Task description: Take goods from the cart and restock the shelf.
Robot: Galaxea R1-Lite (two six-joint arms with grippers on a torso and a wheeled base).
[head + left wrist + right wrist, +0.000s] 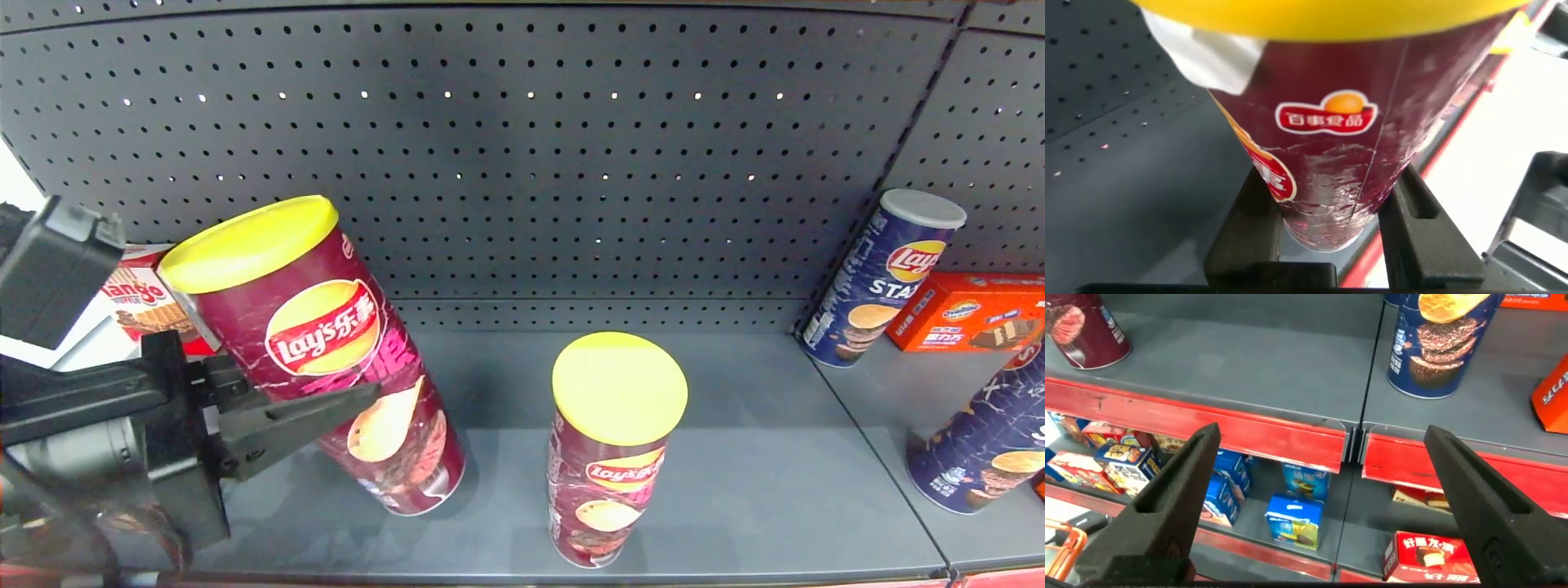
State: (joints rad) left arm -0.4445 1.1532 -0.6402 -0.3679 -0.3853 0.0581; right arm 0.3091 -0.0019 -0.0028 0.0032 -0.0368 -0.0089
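Shelf (751, 474), tilted can (326, 343) near front edge

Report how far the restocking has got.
Done: one maroon can stands upright on the shelf. In hand: the left gripper grips a second maroon can, tilted over the shelf. Left: probably stand it upright and release it.

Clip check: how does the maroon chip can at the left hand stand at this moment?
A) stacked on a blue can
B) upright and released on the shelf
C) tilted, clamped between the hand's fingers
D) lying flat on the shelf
C: the maroon can leans, its yellow lid toward the robot's left, with the left hand closed on both sides of it. The other maroon can stands upright alone.
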